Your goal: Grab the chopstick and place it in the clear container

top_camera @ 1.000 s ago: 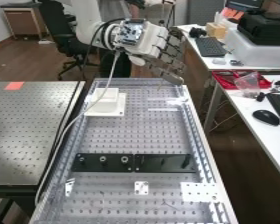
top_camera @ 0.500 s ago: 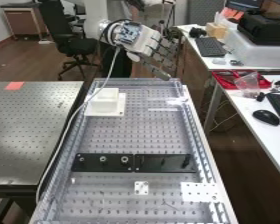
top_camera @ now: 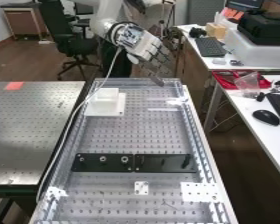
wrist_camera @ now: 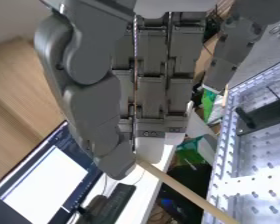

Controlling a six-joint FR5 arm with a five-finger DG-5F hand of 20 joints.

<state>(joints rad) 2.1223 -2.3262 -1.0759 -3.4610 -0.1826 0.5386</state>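
The hand (top_camera: pixel 152 54) is over the far end of the perforated bench (top_camera: pixel 144 135) in the high view, its fingers pointing down to the right. From the wrist, the hand (wrist_camera: pixel 150 95) has its thumb bent in toward the fingertips. A pale wooden chopstick (wrist_camera: pixel 187 191) is pinched there by one end and slants away from the tips. To the left of and below the hand in the high view, a whitish box (top_camera: pixel 106 102) stands on a white base; whether it is the clear container, I cannot tell.
Two black plates (top_camera: pixel 134 162) lie across the bench, with raised rails along its sides. A white cable (top_camera: pixel 71 127) runs down the left edge. At right stands a desk with a keyboard (top_camera: pixel 210 46), a red tray (top_camera: pixel 234 80) and a mouse (top_camera: pixel 266 117).
The hand has shifted a little left, and its fingers now point more steeply down. The white cable along the bench's left side has moved slightly.
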